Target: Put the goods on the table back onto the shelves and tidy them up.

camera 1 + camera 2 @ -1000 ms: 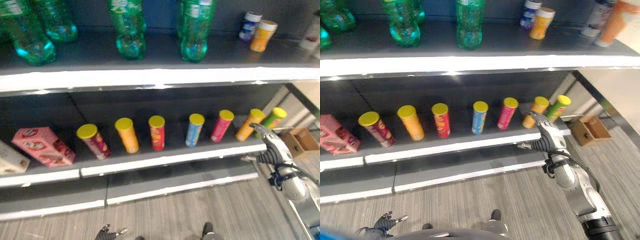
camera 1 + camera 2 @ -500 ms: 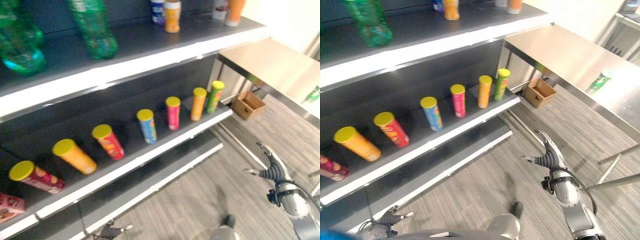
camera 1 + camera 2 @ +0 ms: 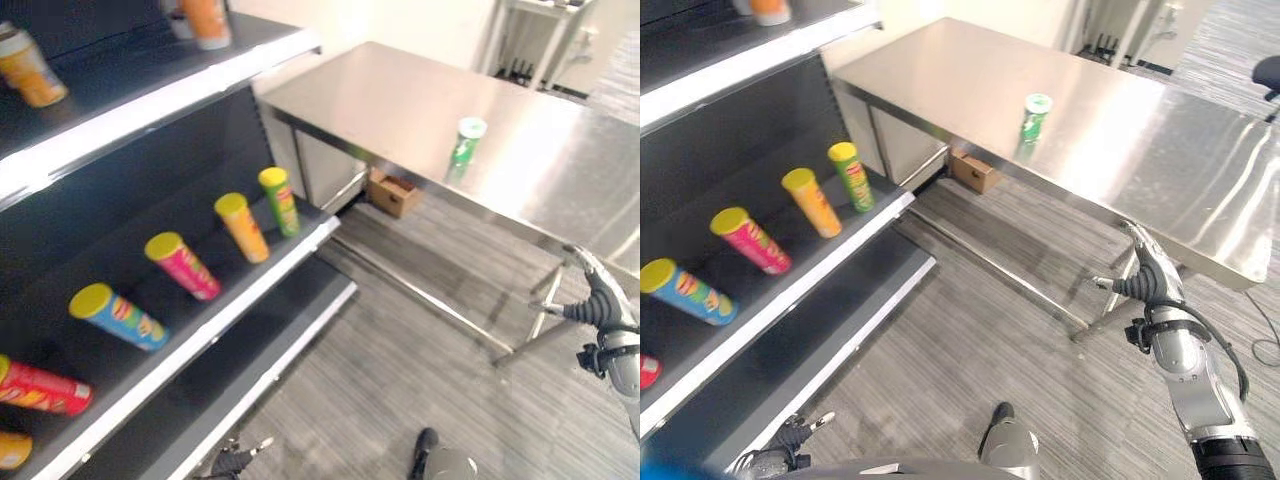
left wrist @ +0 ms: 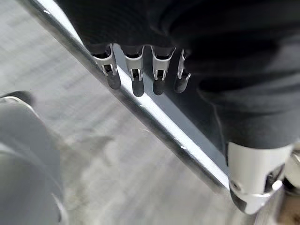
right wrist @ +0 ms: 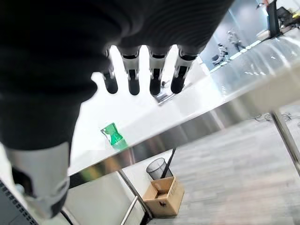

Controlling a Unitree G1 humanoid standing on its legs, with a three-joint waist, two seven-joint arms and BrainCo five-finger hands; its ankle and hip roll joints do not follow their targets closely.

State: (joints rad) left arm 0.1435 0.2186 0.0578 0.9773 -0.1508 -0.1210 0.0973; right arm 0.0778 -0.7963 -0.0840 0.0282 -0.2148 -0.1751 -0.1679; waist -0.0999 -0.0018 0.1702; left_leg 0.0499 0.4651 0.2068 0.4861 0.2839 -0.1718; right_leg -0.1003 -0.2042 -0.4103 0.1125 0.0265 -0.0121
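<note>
A green can with a pale lid stands upright and alone on the steel table at the upper right; it also shows past my right hand's fingers. My right hand hangs open over the floor in front of the table's near edge, well short of the can and holding nothing. My left hand is low by the foot of the shelves, its fingers straight and empty. On the middle shelf several tubes stand in a row: green, orange, pink, blue.
An open cardboard box sits on the floor under the table, next to the shelf's end. A small bin stands behind it. The table's thin legs stand near my right hand. Orange containers stand on the upper shelf.
The camera has swung right from the shelves to the steel table, bringing the green can into view. My right hand stays open and has come away from the shelf edge.
</note>
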